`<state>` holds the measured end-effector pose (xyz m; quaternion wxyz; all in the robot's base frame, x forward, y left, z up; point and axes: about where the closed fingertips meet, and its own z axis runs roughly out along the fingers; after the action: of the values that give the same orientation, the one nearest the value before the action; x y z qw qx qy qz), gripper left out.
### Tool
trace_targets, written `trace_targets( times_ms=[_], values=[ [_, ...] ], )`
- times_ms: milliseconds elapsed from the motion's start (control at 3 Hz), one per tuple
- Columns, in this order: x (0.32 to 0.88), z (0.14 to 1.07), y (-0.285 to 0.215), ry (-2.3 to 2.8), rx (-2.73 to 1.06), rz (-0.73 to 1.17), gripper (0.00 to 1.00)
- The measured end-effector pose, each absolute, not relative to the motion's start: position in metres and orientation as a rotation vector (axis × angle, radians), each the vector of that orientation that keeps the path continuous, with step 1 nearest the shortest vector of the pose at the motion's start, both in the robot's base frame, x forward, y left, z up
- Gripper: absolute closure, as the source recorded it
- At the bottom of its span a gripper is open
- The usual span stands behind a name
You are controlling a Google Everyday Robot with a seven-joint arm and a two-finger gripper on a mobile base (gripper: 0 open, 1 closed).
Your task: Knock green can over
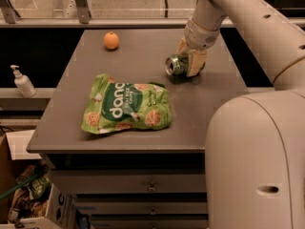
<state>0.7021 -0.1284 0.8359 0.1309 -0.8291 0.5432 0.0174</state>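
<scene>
- Grey and flat, the table (143,132) fills the middle of the view, with drawers below its front edge and a dark gap and rail behind it.
- We take the snack bag (126,108) as our landmark: a bright-green pouch lying flat near the table's front-left part.
- We see the green can (175,65) beyond the snack bag and to its right in the view, well apart from it, on the far right part of the tabletop.
- It lies on its side, not upright. Its long axis runs roughly across the table, left to right in the view, and level with the surface.
- Its round silver end faces left and a little toward us. The other end is hidden.
- The gripper (189,64) comes down from the pale arm (238,13) at upper right and sits right at the can's hidden end, touching or all but touching it, farther from the snack bag than the silver end.
- We cannot tell whether the claw is clamped on the can or merely standing against it.
- An orange fruit (111,40) rests behind the snack bag, near the far-left edge of the table and well apart from the can.
- A soap dispenser (22,81) stands off the table, to the left of the snack bag.
</scene>
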Motion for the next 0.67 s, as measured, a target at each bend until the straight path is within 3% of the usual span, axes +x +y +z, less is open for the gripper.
trace_targets(
  times_ms=[333,667],
  values=[
    [0.7039,0.8412,-0.1225,1.542,-2.403,0.092,0.12],
    [0.7059,0.8431,-0.1209,1.527,-2.393,0.112,0.00]
  ],
)
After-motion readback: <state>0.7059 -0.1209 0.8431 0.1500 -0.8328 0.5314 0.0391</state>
